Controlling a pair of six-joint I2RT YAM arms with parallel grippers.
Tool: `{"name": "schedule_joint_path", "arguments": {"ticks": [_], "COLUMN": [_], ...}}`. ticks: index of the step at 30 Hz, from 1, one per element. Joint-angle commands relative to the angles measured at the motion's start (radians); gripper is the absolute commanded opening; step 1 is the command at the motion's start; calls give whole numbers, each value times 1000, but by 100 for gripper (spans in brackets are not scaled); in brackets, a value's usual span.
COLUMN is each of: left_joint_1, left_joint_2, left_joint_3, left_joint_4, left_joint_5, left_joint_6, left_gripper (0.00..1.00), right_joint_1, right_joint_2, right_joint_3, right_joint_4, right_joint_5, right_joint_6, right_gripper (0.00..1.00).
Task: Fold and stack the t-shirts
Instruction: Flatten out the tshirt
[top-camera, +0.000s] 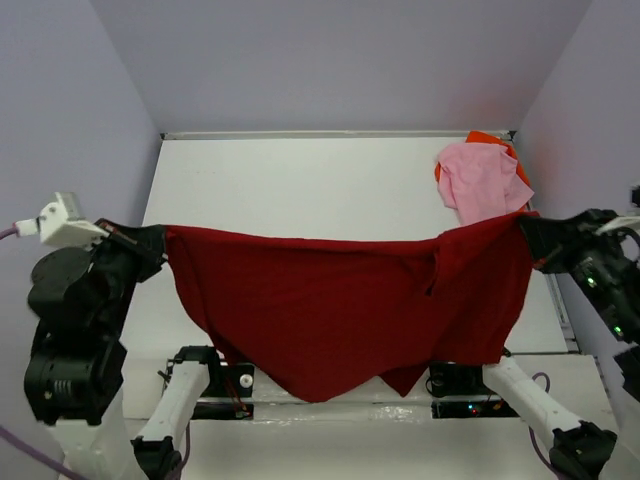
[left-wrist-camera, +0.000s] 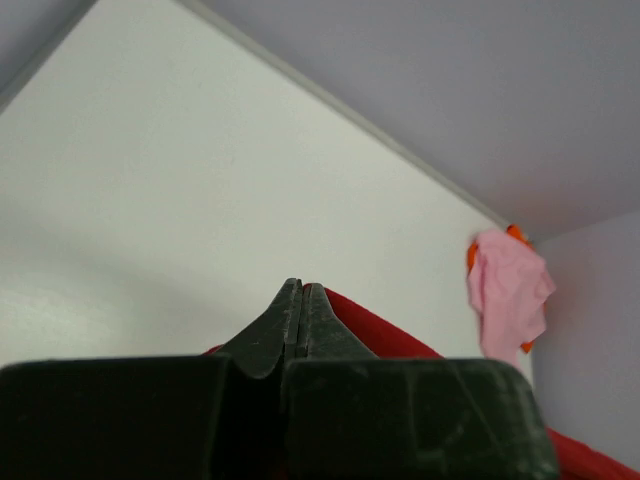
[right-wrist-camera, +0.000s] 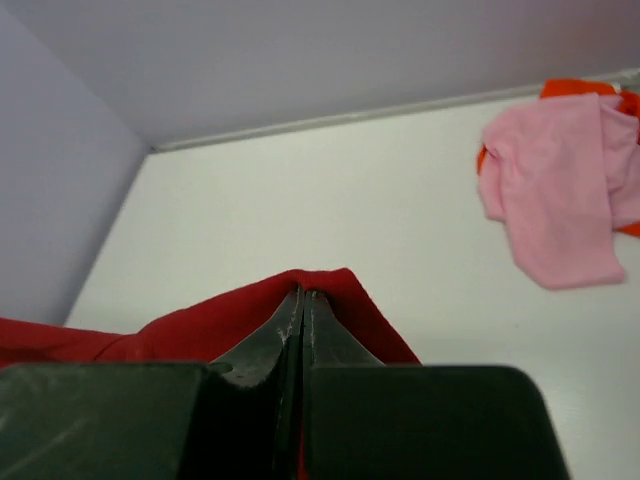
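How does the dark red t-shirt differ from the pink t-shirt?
The dark red t-shirt hangs spread between the left claw and right claw; the pink t-shirt lies crumpled in the table's far right corner. The dark red t-shirt is gripped; the pink t-shirt is not. Both are plain cloth.

Dark red t-shirt (top-camera: 340, 310): spread aloft, top edge taut.
Light pink t-shirt (top-camera: 480, 180): crumpled, far right corner of bench (top-camera: 300, 185).
Orange t-shirt (top-camera: 488, 137): mostly hidden beneath it.

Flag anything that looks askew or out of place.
The red shirt, stretched between the left gripper and right gripper, hangs lopsided: its lower edge sags to a point and its right side is doubled over. The pink shirt lies crumpled on the orange shirt in the far right corner.
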Motion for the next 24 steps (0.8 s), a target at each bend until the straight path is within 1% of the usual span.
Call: {"name": "schedule_joint_path", "arguments": {"ticks": [1, 3, 4, 5, 7, 10, 11, 13, 14, 15, 16, 17, 18, 21, 22, 24], "left_joint_1": [-14, -14, -14, -14, -14, -14, -14, -14, -13, -13, -13, -11, -11, -11, -10, -10], "left_joint_2": [28, 28, 27, 24, 36, 82, 110, 137, 174, 194, 217, 276, 307, 453, 531, 609], "left_joint_3": [-141, -239, -271, -332, -386, -489, -540, -600, -626, -647, -690, -701, -716, -700, -663, -609], "left_joint_4": [18, 48, 91, 119, 179, 265, 283, 378, 404, 435, 502, 530, 591, 660, 677, 676], "left_joint_5": [-67, -95, -113, -118, -130, -89, -84, -58, -46, -40, -19, -15, -5, -11, -18, -23], "left_joint_6": [-14, -15, -23, -22, -31, -34, -41, -40, -38, -43, -43, -38, -35, -20, -12, 4], "left_gripper": [0, 0, 0, 0, 0, 0, 0, 0, 0, 0, 0, 0, 0, 0, 0, 0], "right_joint_1": [1, 1, 1, 1, 1, 1, 1, 1, 1, 1, 1, 1, 1, 1, 1, -8], "right_joint_2": [1, -15, -19, -13, 16, 138, 209, 269, 295, 345, 381, 421, 511, 644, 716, 776], "right_joint_3": [-235, -326, -409, -443, -498, -566, -592, -625, -644, -664, -681, -679, -658, -601, -565, -526], "right_joint_4": [12, 97, 128, 153, 210, 234, 259, 306, 340, 422, 443, 466, 495, 524, 531, 560], "right_joint_5": [194, 214, 211, 211, 176, 118, 84, 56, 46, 27, 7, 0, -16, -23, -22, -20], "right_joint_6": [-39, -40, -46, -42, -43, -25, -14, -7, 1, 0, 3, 6, 0, -9, -10, -20], "right_gripper": [0, 0, 0, 0, 0, 0, 0, 0, 0, 0, 0, 0, 0, 0, 0, 0]}}
